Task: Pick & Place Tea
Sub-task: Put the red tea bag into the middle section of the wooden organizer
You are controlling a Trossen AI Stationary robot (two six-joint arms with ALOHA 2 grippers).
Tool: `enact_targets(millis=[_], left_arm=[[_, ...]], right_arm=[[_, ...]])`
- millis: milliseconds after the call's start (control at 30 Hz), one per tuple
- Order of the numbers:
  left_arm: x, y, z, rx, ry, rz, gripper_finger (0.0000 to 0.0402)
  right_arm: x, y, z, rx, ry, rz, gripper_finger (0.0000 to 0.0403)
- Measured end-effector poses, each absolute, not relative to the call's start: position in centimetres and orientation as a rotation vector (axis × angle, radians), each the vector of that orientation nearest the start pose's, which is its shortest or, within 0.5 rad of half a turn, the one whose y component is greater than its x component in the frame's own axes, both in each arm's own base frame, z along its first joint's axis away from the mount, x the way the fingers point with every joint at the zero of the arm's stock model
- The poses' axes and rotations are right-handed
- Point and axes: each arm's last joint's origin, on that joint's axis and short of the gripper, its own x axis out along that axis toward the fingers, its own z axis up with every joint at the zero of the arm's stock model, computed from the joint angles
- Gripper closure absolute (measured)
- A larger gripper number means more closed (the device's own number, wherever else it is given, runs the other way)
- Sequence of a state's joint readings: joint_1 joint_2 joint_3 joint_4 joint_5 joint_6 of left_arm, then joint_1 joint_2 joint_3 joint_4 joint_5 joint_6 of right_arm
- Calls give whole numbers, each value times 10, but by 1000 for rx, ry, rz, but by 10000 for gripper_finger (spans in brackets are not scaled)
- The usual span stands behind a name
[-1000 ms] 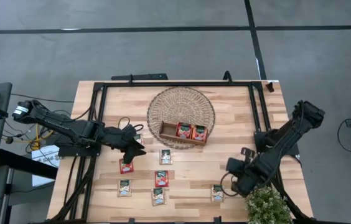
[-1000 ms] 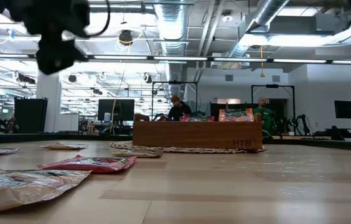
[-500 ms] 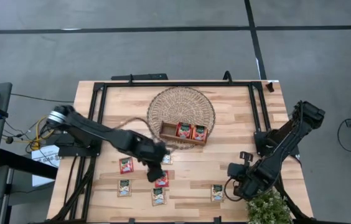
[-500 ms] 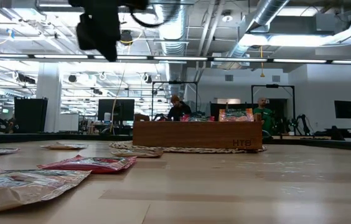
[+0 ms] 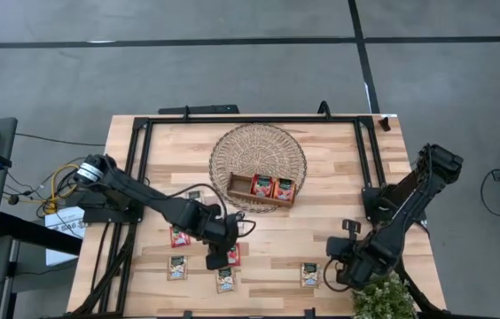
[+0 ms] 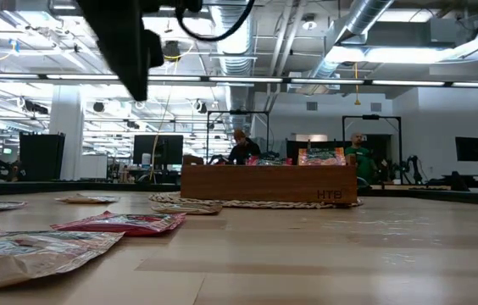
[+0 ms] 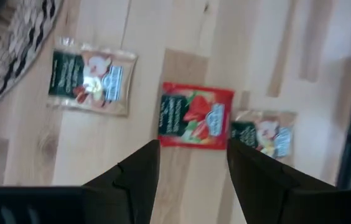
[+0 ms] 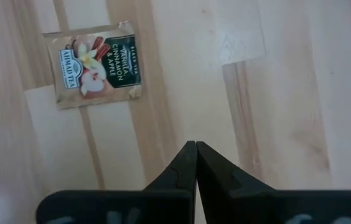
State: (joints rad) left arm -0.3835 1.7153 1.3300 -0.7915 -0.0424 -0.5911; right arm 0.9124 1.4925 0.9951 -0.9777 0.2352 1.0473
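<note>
Counted seven tea sachets (image 5: 177,267) loose on the table (image 5: 339,182), near edge. Left end effector (image 5: 218,257) poised over a red sachet (image 7: 195,116), fingers apart, empty. Right end effector (image 5: 337,271) fingers together, beside a cream sachet (image 8: 97,63). Farther off, two sachets filed in wooden tray (image 5: 261,201); most left.

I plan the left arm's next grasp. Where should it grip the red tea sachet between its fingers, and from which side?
The red tea sachet lies flat on the wooden table, so probably come straight down from above. The left gripper is open above it; closing across the two free edges seems best. A cream sachet lies right against it on one side, leaving no room there.
</note>
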Motion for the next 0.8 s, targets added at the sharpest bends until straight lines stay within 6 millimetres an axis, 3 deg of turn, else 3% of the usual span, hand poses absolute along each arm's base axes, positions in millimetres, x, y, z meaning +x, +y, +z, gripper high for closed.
enact_targets(millis=[300,533,800], left_arm=[[317,-132,211,-259,1180,46,223],[327,-137,185,-271,1212,86,223],[329,-140,179,-397,1209,171,223]], right_arm=[[161,198,207,82,1295,-137,403],[157,197,203,-33,1124,-207,403],[146,176,186,-184,1064,-218,403]])
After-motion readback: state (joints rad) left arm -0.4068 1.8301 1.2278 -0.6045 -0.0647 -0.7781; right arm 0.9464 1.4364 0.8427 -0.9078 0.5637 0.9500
